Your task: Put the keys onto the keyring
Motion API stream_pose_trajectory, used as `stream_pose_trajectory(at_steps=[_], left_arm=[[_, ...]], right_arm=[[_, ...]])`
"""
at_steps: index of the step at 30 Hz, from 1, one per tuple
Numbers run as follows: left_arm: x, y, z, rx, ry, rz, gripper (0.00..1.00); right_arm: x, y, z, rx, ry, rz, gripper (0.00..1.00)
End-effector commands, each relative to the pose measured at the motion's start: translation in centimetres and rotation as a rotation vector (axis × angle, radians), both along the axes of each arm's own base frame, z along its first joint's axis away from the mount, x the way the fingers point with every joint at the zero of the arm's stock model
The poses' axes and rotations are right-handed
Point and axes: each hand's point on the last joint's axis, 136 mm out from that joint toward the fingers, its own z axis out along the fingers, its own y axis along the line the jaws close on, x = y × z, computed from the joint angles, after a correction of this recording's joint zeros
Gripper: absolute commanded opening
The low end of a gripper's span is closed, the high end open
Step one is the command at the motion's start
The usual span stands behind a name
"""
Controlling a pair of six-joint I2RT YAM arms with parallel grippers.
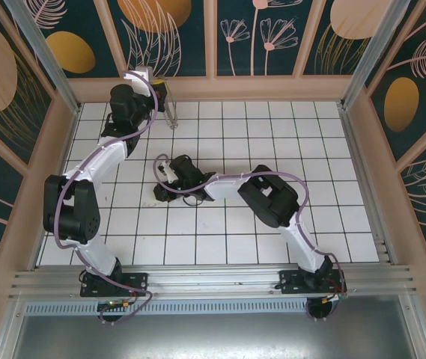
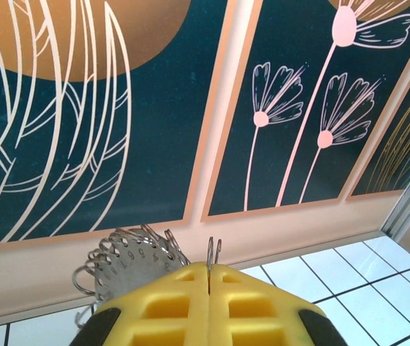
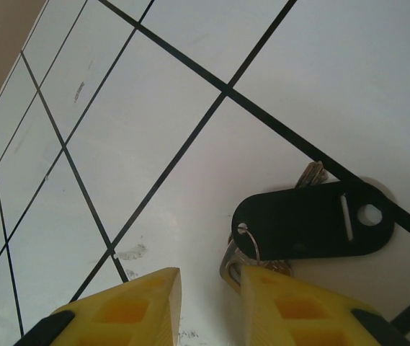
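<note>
At the back wall my left gripper (image 2: 210, 268) is shut on a thin double wire of the keyring (image 2: 214, 251), which sticks up between the yellow fingers. A numbered metal disc with several wire loops (image 2: 129, 261) hangs just left of them. From above, the keyring (image 1: 170, 117) dangles below the left gripper (image 1: 163, 99). The keys (image 3: 235, 261) lie flat on the white tiles, joined by a small ring to a black oval tag (image 3: 313, 220). My right gripper (image 3: 210, 282) hovers low over them, open; the right finger (image 3: 298, 306) covers a key head and the gap between the fingers holds nothing.
The white tiled floor (image 1: 272, 142) has black grid lines and is walled by patterned panels with a beige ledge (image 2: 320, 223). The right arm (image 1: 269, 196) reaches left across the middle. An aluminium rail (image 1: 213, 280) runs along the near edge.
</note>
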Motion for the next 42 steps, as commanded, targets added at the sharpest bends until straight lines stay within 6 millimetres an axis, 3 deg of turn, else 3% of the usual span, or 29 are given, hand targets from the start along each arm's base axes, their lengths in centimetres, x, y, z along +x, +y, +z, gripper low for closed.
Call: stream_pose_trajectory(at_steps=[1,11,14,19,23,28,33,39,42], left_arm=[[0.2,0.1,2.4,-0.038,-0.076,-0.016,0.0],[0.3,-0.1,2.2,-0.053,-0.072,-0.025,0.0],[0.3,-0.2,2.1,-0.055,-0.071,-0.027,0.0],[0.4,-0.2,1.9,-0.062,-0.066,-0.03,0.0],[0.4,-0.3,1.8,-0.065,-0.064,-0.035,0.0],[0.4,-0.4,1.9,-0.062,-0.062,-0.043,0.0],[0.2,-0.7,2.2,-0.071,-0.062,-0.062,0.0],[0.1,-1.1,2.8,-0.092,-0.064,-0.087,0.0],[0.2,-1.2,3.0,-0.101,-0.065,-0.094,0.0]], right_arm=[[0.0,0.3,-0.6,-0.027,0.003,-0.016,0.28],[1.0,0.6,-1.7,-0.054,0.007,-0.046,0.27],[0.9,0.8,-2.0,-0.056,0.014,-0.043,0.2],[0.9,0.9,-2.0,-0.048,0.017,-0.043,0.0],[0.9,0.7,-1.3,-0.039,0.009,-0.046,0.0],[0.8,-0.6,0.6,-0.015,-0.019,-0.066,0.0],[0.1,-3.1,2.3,-0.002,-0.046,-0.092,0.0],[-1.0,-6.2,2.8,-0.006,-0.049,-0.116,0.0],[-1.5,-6.1,3.1,0.005,-0.05,-0.09,0.0]])
